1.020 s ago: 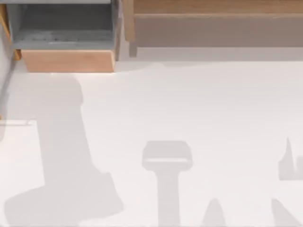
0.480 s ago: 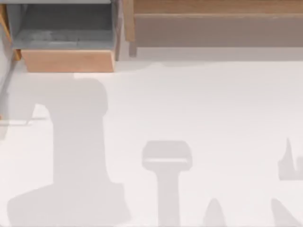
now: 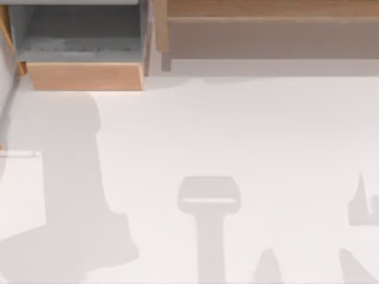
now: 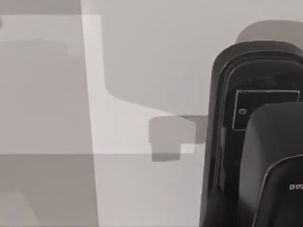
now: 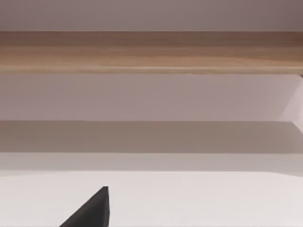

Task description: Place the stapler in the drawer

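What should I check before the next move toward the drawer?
1. Drawer open: ok. The drawer stands pulled out at the table's far left, grey inside facing up.
2. Stapler located: ok. The stapler sits close up in the left wrist view.
3. Stapler firmly gripped: cannot tell. The hold on it is hidden.
4. Stapler in the drawer: not ok. It is by the left wrist camera, with table behind it.
5. Right arm out of the way: ok. The right gripper faces the shelf, to the right of the drawer.
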`<state>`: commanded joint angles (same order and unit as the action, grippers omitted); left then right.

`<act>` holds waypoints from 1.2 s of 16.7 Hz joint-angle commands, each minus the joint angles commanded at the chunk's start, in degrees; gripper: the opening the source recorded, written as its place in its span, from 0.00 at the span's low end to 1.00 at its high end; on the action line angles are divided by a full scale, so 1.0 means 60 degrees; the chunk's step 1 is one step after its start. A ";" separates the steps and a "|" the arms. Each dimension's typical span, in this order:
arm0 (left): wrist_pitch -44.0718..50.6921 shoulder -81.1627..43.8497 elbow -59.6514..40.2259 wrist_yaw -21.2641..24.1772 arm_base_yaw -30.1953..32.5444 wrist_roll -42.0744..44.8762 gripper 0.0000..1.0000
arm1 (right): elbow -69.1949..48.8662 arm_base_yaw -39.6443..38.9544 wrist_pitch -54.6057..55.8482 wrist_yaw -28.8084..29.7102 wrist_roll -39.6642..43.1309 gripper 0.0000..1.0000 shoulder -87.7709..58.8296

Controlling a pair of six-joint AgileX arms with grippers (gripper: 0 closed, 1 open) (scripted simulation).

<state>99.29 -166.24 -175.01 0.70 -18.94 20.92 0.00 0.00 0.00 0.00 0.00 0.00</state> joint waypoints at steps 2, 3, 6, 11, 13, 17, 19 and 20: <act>0.0047 0.0000 0.0079 0.0063 -0.0027 -0.0015 0.00 | 0.0000 0.0000 0.0000 0.0000 0.0000 1.00 0.0000; 0.0049 0.0002 0.0092 0.0075 -0.0031 -0.0018 0.00 | 0.0000 0.0000 0.0000 0.0000 0.0000 1.00 0.0000; 0.0049 0.0002 0.0092 0.0075 -0.0031 -0.0018 0.00 | 0.0000 0.0000 0.0000 0.0000 0.0000 1.00 0.0000; 0.0049 0.0002 0.0092 0.0075 -0.0031 -0.0018 0.30 | 0.0000 0.0000 0.0000 0.0000 0.0000 1.00 0.0000; 0.0049 0.0002 0.0092 0.0075 -0.0031 -0.0018 0.45 | 0.0000 0.0000 0.0000 0.0000 0.0000 1.00 0.0000; 0.0049 0.0002 0.0092 0.0075 -0.0031 -0.0018 0.75 | 0.0000 0.0000 0.0000 0.0000 0.0000 1.00 0.0000; 0.0049 0.0002 0.0092 0.0075 -0.0031 -0.0018 0.90 | 0.0000 0.0000 0.0000 0.0000 0.0000 1.00 0.0000; 0.0049 0.0002 0.0092 0.0075 -0.0031 -0.0018 0.98 | 0.0000 0.0000 0.0000 0.0000 0.0000 1.00 0.0000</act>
<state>99.58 -166.22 -174.46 1.15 -19.13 20.81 0.00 0.00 0.00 0.00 0.00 0.00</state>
